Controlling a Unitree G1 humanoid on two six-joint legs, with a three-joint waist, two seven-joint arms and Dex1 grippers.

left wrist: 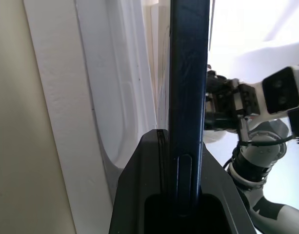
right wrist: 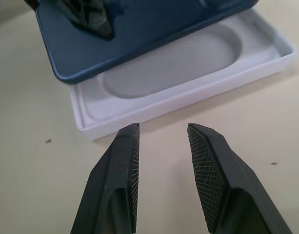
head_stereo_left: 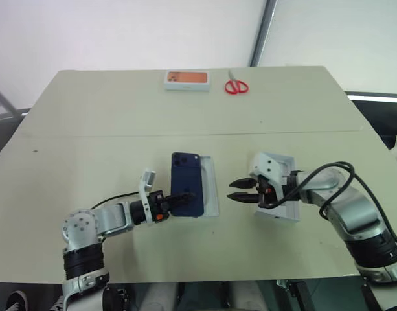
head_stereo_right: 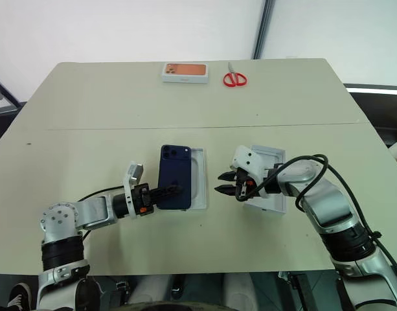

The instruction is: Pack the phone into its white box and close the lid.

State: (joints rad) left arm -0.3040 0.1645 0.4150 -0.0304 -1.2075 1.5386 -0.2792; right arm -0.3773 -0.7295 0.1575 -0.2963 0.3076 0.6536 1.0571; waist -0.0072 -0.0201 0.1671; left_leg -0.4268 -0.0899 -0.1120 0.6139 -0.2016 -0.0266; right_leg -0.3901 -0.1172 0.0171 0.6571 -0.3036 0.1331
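The dark blue phone (head_stereo_left: pixel 185 173) is held tilted over the left part of the white box (head_stereo_left: pixel 212 183). The box's white insert with its oval recess (right wrist: pixel 188 58) shows beneath the phone. My left gripper (head_stereo_left: pixel 184 197) is shut on the phone's left edge, with its black fingers (left wrist: pixel 139 195) on both faces. My right gripper (head_stereo_left: pixel 232 190) stands open and empty just right of the box, pointing at its side wall. The lid (head_stereo_left: pixel 289 161) lies open side up under my right wrist, partly hidden by it.
A white box with an orange picture (head_stereo_left: pixel 186 79) and red scissors (head_stereo_left: pixel 236 86) lie at the table's far edge. A seam crosses the table (head_stereo_left: pixel 88 136) beyond the box. A black cable loops over my right forearm (head_stereo_left: pixel 328 172).
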